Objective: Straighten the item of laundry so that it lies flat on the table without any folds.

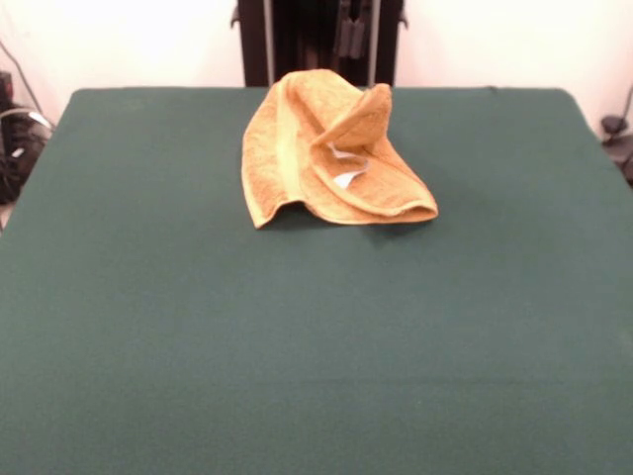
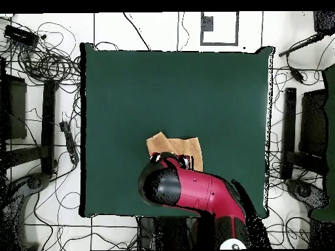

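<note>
The towel (image 1: 326, 153) sits crumpled near the table's (image 1: 297, 346) robot-side edge, roughly midway along it and well clear of the other three edges; in the front view one flap stands up and curls over the middle, the white tag (image 1: 346, 178) shows in the hollow beneath it, and a thick rolled fold runs along the side facing the camera; in the overhead view the arm (image 2: 196, 189) hangs over most of the cloth, so only a tan corner shows past it; you cannot tell whether the pincer is released or clenched, since the arm's own body hides it from above and the front view shows no tips on the cloth; judge the step as opening the raised flap first; aim for a single layer at its free corner, not the bunched middle, or you are likely to drag the whole heap; draw that corner outward and low, toward the open stretch of table away from the robot, so that the fold can peel off the tag instead of rolling tighter; lifting too high risks the towel flopping back on itself.
</note>
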Robot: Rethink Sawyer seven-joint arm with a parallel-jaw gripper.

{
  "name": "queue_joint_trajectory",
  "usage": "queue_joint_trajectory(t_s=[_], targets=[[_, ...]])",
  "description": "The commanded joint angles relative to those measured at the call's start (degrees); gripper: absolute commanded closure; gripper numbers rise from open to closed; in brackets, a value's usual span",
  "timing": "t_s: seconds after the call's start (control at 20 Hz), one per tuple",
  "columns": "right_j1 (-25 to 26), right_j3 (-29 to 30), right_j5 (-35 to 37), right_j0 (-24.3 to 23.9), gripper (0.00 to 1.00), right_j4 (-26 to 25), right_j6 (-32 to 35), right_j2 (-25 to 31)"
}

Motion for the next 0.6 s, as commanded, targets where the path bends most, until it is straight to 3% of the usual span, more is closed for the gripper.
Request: queue_joint_trajectory(t_s=[0.05, 0.6], targets=[[2.6, 1.1, -0.7, -0.2, 1.0, -1.2, 4.6, 6.4], [2.3, 2.8, -3.5, -0.3, 1.0, -1.8, 5.0, 6.2]])
